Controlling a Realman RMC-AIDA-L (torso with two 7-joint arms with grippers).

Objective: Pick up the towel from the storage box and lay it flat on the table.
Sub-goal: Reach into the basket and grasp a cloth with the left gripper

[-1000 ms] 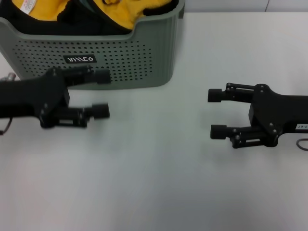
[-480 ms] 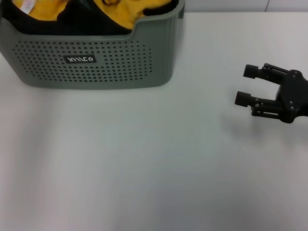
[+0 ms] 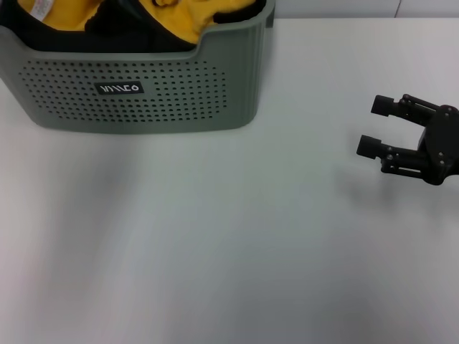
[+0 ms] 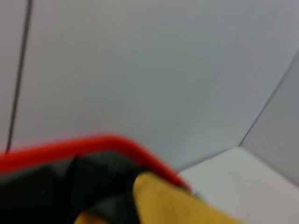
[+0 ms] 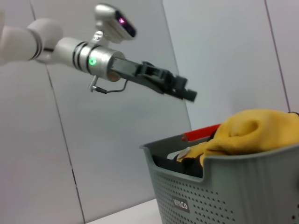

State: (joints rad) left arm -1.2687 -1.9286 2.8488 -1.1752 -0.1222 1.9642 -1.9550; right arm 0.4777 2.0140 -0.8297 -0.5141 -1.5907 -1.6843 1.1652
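The yellow towel (image 3: pixel 179 25) lies crumpled inside the sage grey-green storage box (image 3: pixel 172 93) at the back left of the white table (image 3: pixel 215 236). My right gripper (image 3: pixel 375 126) is open and empty, well above the table at the right edge, well apart from the box. My left gripper is out of the head view. It shows in the right wrist view (image 5: pixel 183 90), raised high above the box (image 5: pixel 224 191) and the towel (image 5: pixel 247 133). The left wrist view shows a bit of the towel (image 4: pixel 173 205) just below.
The box has a black label (image 3: pixel 119 88) on its near wall. A red edge (image 5: pixel 201 132) shows at the box's far side, also in the left wrist view (image 4: pixel 93 144). A grey wall stands behind the table.
My left arm has risen further above the table and left the head view. My right gripper has moved right and slightly back, staying open.
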